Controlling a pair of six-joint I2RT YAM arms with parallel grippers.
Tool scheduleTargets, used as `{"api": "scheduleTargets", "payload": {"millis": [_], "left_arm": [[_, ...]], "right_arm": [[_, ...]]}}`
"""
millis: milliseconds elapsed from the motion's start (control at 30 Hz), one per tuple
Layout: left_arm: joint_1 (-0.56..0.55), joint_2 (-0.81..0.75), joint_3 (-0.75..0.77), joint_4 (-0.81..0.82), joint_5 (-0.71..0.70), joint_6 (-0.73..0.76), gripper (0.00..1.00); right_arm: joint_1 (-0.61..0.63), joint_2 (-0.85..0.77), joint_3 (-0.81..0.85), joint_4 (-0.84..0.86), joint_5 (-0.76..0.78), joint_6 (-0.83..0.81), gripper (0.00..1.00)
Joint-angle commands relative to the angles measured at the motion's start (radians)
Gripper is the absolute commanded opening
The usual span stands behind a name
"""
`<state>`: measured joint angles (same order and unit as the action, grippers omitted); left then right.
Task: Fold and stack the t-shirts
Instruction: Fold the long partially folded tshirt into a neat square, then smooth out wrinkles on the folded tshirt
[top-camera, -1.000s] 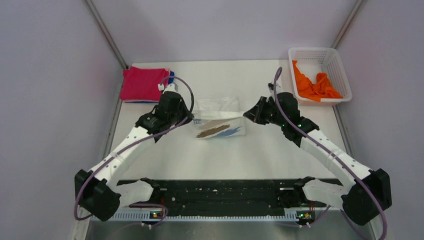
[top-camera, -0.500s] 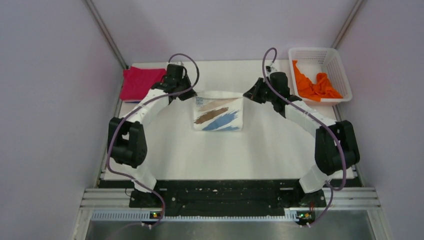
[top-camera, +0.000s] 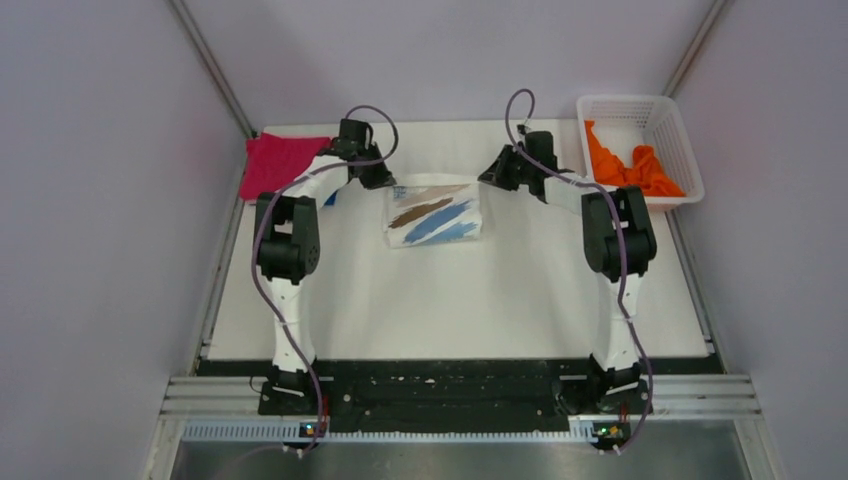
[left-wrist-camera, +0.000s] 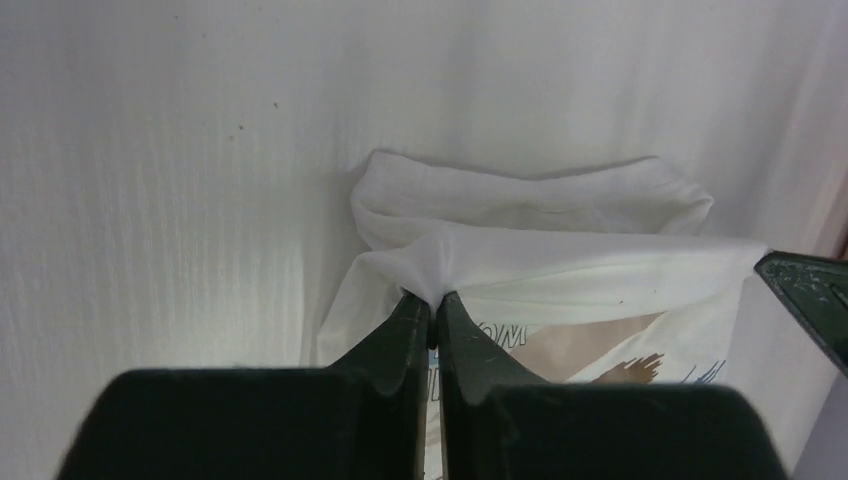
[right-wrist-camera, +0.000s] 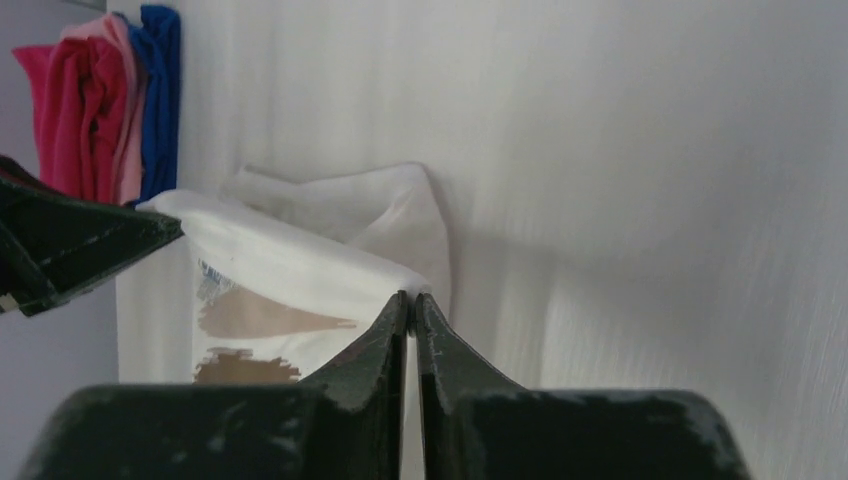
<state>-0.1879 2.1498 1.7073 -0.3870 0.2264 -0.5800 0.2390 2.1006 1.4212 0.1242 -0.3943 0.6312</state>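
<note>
The white t-shirt (top-camera: 433, 215) with brown and blue streaks lies folded in the middle far part of the table. My left gripper (top-camera: 384, 184) is shut on its far left corner; the left wrist view shows the white cloth (left-wrist-camera: 560, 250) pinched at the tips (left-wrist-camera: 433, 300). My right gripper (top-camera: 484, 181) is shut on its far right corner; the right wrist view shows the cloth (right-wrist-camera: 290, 265) pinched at the tips (right-wrist-camera: 412, 298). The magenta-red shirt (top-camera: 275, 165) lies folded at the far left, with a blue one (right-wrist-camera: 160, 95) under it. The orange shirt (top-camera: 625, 170) lies crumpled in the basket.
A white lattice basket (top-camera: 672, 125) stands at the far right corner. Both arms stretch far out over the table. Grey walls close in the left, right and back. A black rail (top-camera: 450, 385) runs along the near edge.
Both grippers have carried the white shirt's far edge toward the far side, and the print still faces up. Both arms are stretched out farther.
</note>
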Motion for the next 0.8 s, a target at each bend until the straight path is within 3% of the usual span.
{"api": "scheduleTargets", "payload": {"millis": [0, 33, 100, 133, 167, 300, 367, 433, 567, 767], "left_arm": [[0.031, 0.061, 0.123, -0.017, -0.007, 0.002, 0.19], [0.034, 0.071, 0.15, -0.029, -0.003, -0.002, 0.37], [0.037, 0.067, 0.17, -0.032, -0.003, -0.012, 0.57], [0.038, 0.056, 0.171, -0.024, -0.002, -0.016, 0.68], [0.037, 0.04, 0.167, -0.015, 0.002, -0.024, 0.76], [0.031, -0.063, 0.116, 0.001, 0.037, -0.045, 0.84], [0.021, -0.132, 0.041, 0.027, 0.039, -0.05, 0.98], [0.005, -0.202, -0.047, 0.066, 0.049, -0.052, 0.99], [-0.031, -0.286, -0.218, 0.189, 0.162, -0.103, 0.99], [-0.082, -0.261, -0.306, 0.261, 0.209, -0.178, 0.99]], "right_arm": [[-0.036, 0.11, 0.164, -0.025, -0.03, -0.058, 0.26], [-0.038, 0.128, 0.191, -0.048, -0.019, -0.064, 0.42], [-0.038, 0.149, 0.25, -0.113, 0.014, -0.079, 0.69], [-0.038, 0.15, 0.272, -0.15, 0.03, -0.088, 0.77], [-0.038, 0.144, 0.284, -0.175, 0.041, -0.095, 0.8], [-0.037, 0.026, 0.212, -0.19, 0.043, -0.1, 0.87], [-0.029, -0.062, 0.118, -0.16, 0.026, -0.098, 0.98], [-0.012, -0.163, 0.002, -0.1, -0.021, -0.082, 0.99], [0.033, -0.309, -0.253, 0.224, -0.248, 0.086, 0.99], [0.116, -0.246, -0.359, 0.573, -0.396, 0.319, 0.99]]}}
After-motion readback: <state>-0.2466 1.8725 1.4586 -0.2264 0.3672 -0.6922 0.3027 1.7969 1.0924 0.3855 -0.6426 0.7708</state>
